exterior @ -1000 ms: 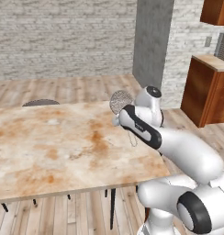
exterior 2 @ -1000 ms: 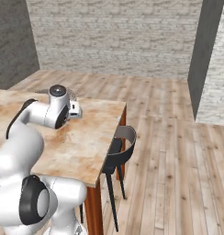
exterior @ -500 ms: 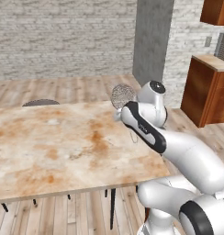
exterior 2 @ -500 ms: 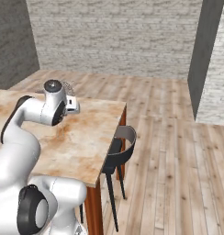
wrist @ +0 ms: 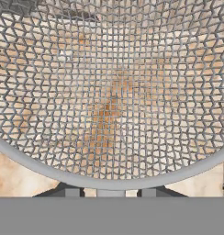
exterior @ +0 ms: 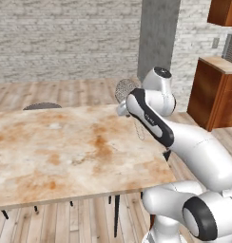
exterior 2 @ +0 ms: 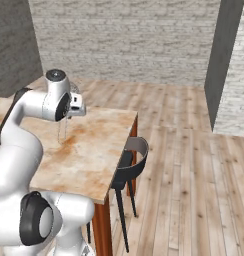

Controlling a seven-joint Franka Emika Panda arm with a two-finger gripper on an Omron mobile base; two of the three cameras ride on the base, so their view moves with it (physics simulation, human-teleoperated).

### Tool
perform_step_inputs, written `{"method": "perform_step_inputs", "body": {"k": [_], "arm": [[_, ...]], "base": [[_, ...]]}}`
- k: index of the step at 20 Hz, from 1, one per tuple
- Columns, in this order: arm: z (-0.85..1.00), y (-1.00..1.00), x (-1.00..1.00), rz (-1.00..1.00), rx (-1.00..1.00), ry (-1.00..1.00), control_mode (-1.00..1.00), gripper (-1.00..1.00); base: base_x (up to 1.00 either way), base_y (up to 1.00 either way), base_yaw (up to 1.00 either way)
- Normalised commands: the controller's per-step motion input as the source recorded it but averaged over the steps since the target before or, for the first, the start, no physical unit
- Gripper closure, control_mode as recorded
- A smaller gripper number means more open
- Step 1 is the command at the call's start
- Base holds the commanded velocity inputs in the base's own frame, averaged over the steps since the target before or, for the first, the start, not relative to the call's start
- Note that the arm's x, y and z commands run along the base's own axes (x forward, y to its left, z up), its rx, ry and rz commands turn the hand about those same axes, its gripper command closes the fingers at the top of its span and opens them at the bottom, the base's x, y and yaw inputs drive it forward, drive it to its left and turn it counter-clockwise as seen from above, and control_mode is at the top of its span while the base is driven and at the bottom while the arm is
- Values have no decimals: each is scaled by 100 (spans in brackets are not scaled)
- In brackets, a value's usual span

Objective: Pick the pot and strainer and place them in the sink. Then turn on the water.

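The strainer [wrist: 112, 92], a round silver wire mesh, spreads across the hand view with its rim curving along the bottom. My gripper [wrist: 109, 192] is shut on the handle just below that rim, and the marbled tabletop shows through the mesh. In the left base view the strainer [exterior: 124, 89] hangs in the air over the table's far right corner, partly behind my forearm, and its thin handle points down. In the right base view the gripper [exterior 2: 76, 107] holds the strainer [exterior 2: 62, 131] above the table. The pot, the sink and the water are out of view.
A marbled brown table [exterior: 56, 152] lies under the hand. A dark chair [exterior 2: 132, 159] stands at its right side and another chair back [exterior: 42, 106] shows behind it. A wooden cabinet [exterior: 217, 95] and a grey pillar [exterior: 158, 33] stand to the right.
The arm has raised the strainer a little higher above the table's far corner. The grip has not changed.
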Motion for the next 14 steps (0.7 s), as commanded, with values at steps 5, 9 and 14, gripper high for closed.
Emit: {"method": "perform_step_inputs", "body": {"k": [5,9,14], "arm": [[0,-10,-36,0,0,1,-100,100],[0,-20,-44,-1,0,2,-100,100],[0,0,0,0,0,0,100,100]], "base": [[0,0,0],[0,0,0],[-27,-18,0]]}}
